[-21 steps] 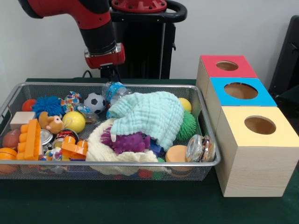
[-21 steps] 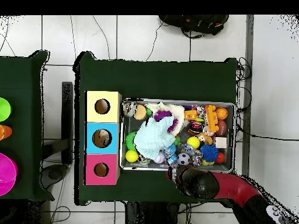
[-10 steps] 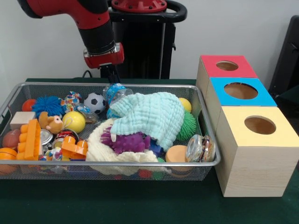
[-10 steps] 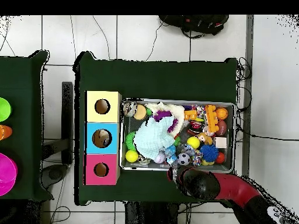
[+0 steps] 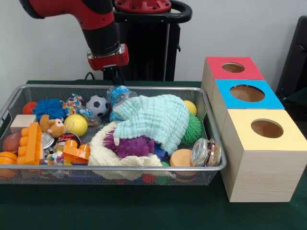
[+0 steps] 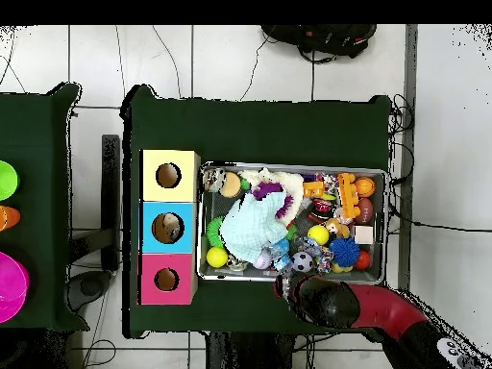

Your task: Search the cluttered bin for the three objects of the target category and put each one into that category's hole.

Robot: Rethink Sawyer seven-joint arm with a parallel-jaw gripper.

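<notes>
End effector (image 5: 114, 76) above bin (image 5: 144, 168) far rim — grip state unclear; plastic bottle (image 5: 117, 94) just below.

Pale green cloth (image 5: 156, 120) is covering part of purple spiky toy (image 5: 128, 145) and white knit (image 5: 103, 153). Gripper (image 5: 114, 75) fingers are blending into dark pedestal (state unreadable).

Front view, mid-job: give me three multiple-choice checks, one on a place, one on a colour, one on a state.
1. The soccer ball lies:
A. on the yellow box
B. in the mesh bin
C. on the green cloth outside

2. The middle box has a top that is:
A. blue
B. purple
C. white

3. The mint cloth is:
A. folded flat on the table
B. hanging from the arm
C. draped over other toys

Answers: 1 B, it sits near the bin's far wall. 2 A, blue between red and yellow. 3 C, it covers the purple spiky toy.
</notes>
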